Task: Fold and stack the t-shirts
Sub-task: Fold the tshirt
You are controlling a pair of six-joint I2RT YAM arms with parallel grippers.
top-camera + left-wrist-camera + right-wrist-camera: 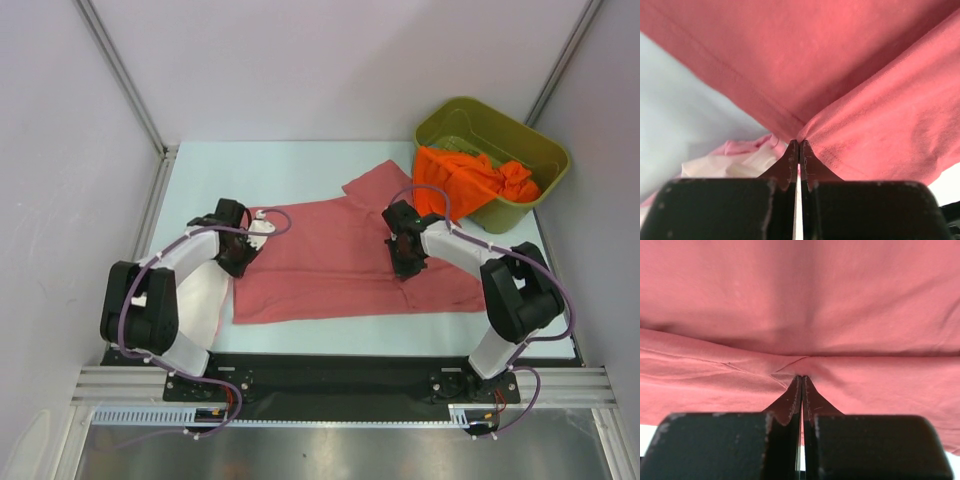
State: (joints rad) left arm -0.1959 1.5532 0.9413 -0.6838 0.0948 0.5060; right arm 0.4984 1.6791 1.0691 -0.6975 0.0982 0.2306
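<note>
A white t-shirt [205, 300] lay by the tabletop's [290, 165] left edge. The left gripper [799, 146] pinched the left hem of the salmon-red t-shirt [330, 265], which was spread flat mid-table, with bare surface along the far edge. The right gripper [801, 379] seemingly pinched a fold near its right side. An orange t-shirt [470, 180] overhung the bin [545, 150] in the far right corner.

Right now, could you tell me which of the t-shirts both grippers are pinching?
The salmon-red t-shirt, spread on the table; the orange t-shirt sits bunched in the olive-green bin, untouched.

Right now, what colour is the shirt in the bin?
Orange shirt, clearest from the top external view.
</note>
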